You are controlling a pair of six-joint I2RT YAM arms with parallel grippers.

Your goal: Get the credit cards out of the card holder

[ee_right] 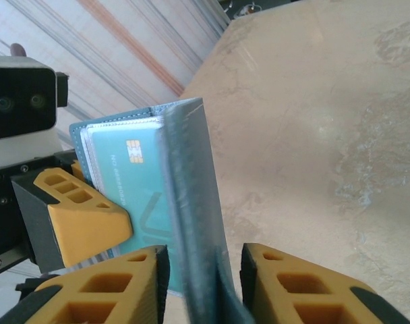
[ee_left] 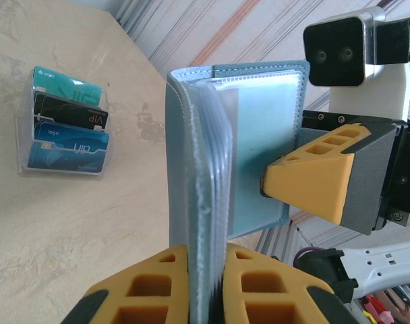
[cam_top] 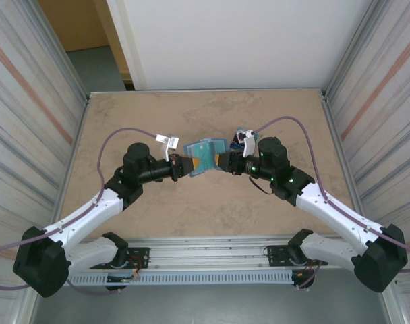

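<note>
The left tool (cam_top: 183, 166) comes in from the left and is clamped shut on the card holder (cam_top: 206, 155), which hangs in the air above the middle of the counter (cam_top: 212, 209), opened like a book. In the left wrist view its yellow fingers (ee_left: 151, 283) pinch the bottom edge of one teal-blue panel, with the clear plastic sleeves pressed against it. The card holder (ee_left: 259, 148) stands upright there, its pale grey-blue lining facing the other arm.

The right tool (cam_top: 223, 162) meets the holder from the opposite side. In the right wrist view its fingers (ee_right: 110, 283) straddle the other panel of the card holder (ee_right: 188, 175) with a gap showing on each side, so this tool (ee_right: 201, 260) stands open around the panel rather than pinching it. A teal card (ee_right: 134, 189) with a gold chip sits in a clear pocket of the holder, beside the left tool's yellow finger.

The credit cards (ee_left: 67, 125) already out, in teal, black and blue, rest stepped in a clear stand (ee_left: 21, 138) on the counter, well apart from the holder.

The counter is mottled beige stone. Pale striped walls (cam_top: 23, 101) close it in left and right, and a white panel (cam_top: 245, 40) stands behind it.
</note>
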